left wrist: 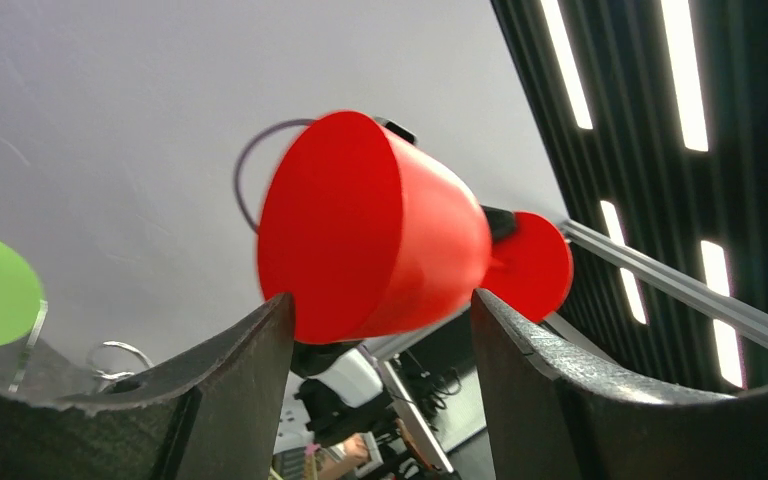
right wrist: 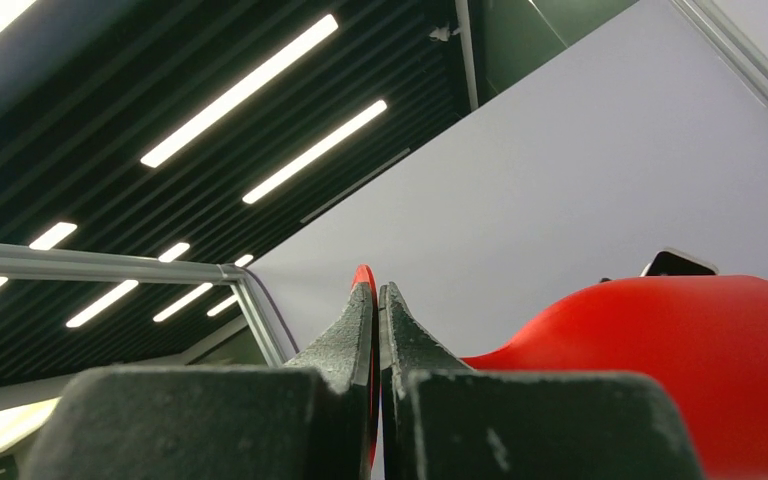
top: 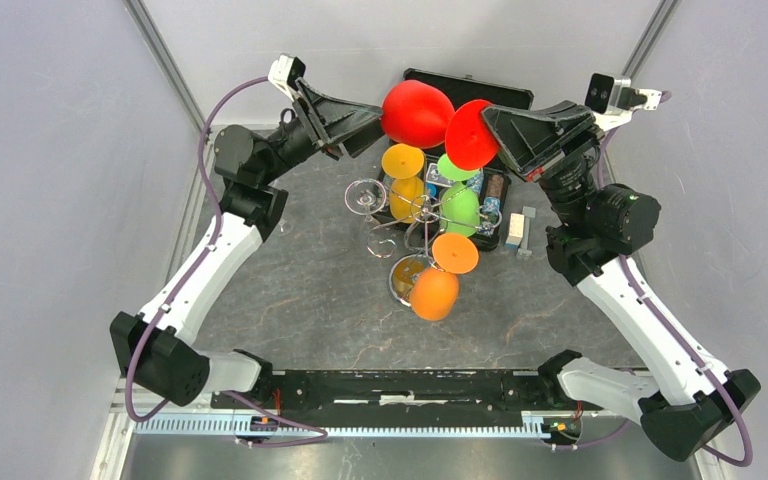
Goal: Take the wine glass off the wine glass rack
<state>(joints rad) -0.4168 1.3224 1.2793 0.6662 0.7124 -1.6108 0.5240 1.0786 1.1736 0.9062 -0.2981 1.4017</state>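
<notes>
Grey marbled desk point(top: 290, 300) carries one wine glass rack point(top: 400, 235) at centre frame, four glasses hanging: one orange glass point(top: 434, 293) nearest, one clear glass at left, one yellow glass point(top: 406, 195) and one green glass point(top: 460, 208) behind. Farther, upper centre, the one red wine glass point(top: 417, 112) lies sideways in the air, seemingly clear of the rack. Its thin foot is pinched between the right fingers point(right wrist: 355, 340); the left fingers point(left wrist: 250, 370) stand spread just short of the bowl. Held by that rim alone, it could swivel, slip and strike those below.
</notes>
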